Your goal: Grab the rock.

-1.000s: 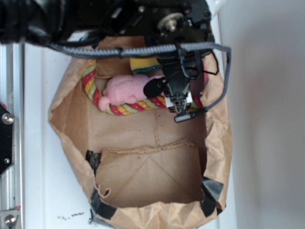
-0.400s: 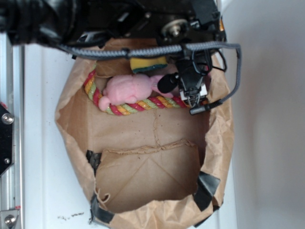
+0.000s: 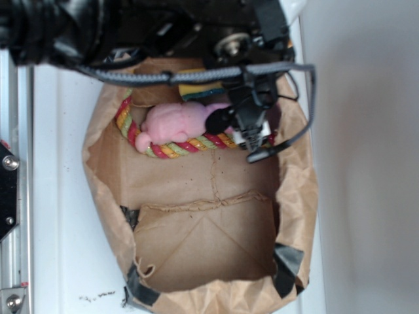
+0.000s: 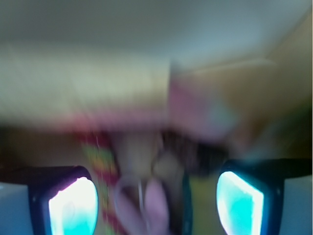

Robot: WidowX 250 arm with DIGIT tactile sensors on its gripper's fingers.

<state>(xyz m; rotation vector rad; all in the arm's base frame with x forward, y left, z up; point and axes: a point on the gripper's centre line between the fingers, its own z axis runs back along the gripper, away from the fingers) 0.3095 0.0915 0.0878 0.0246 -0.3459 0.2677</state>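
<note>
Gripper (image 4: 156, 200) jaws spread above the pink toy (image 3: 175, 122); rock not identifiable; risk: grasping toy instead.

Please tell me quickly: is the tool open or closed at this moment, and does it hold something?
Tool: open, its two fingers set wide apart; holding nothing that I can see, though the wrist view is blurred.

One bag (image 3: 196, 261) — one plush toy (image 3: 173, 122), one sponge (image 3: 196, 90), one rope ring (image 3: 167, 149).
</note>
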